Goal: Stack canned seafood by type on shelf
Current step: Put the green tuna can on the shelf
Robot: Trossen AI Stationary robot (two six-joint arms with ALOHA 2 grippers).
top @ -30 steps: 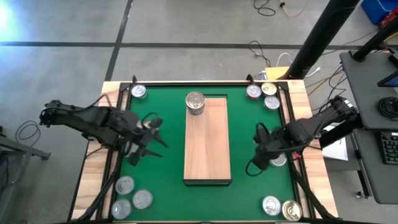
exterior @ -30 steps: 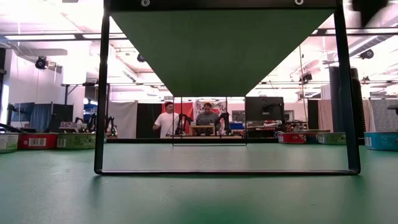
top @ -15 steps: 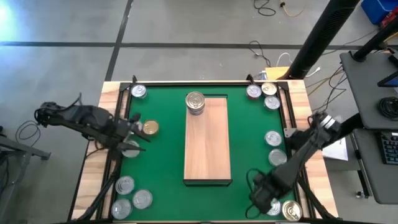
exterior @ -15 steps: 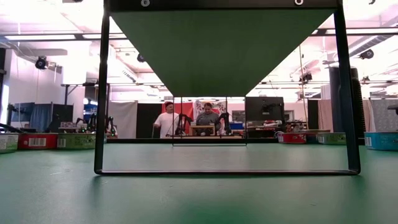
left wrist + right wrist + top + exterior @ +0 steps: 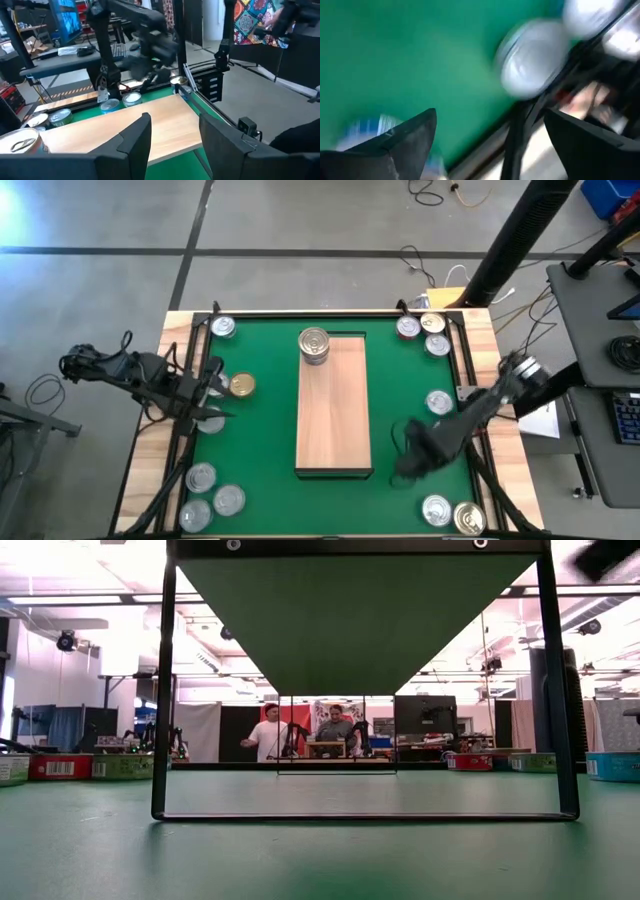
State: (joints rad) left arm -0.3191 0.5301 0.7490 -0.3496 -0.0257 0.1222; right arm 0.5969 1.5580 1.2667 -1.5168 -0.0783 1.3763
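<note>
Left gripper (image 5: 205, 405) at left edge of green mat (image 5: 270, 420), near gold-topped tin (image 5: 241, 385); fingers (image 5: 135, 140) spread, nothing between them. Right gripper (image 5: 410, 460) blurred over mat just right of shelf (image 5: 334, 405); fingers (image 5: 405, 142) wide apart, empty. Shelf at mat centre, stack of silver-topped tins (image 5: 314, 345) at its far end. Other tins in clusters: far-right corner (image 5: 425, 332), near-right corner (image 5: 450, 513), near-left corner (image 5: 210, 498), one at far left (image 5: 222, 327), two at right edge (image 5: 438, 401).

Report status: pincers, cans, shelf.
Left pincer open, empty, at table's left edge. Right pincer open, empty, near right edge. Stack of silver-topped round tins on light-wood shelf board; nothing blocking.
</note>
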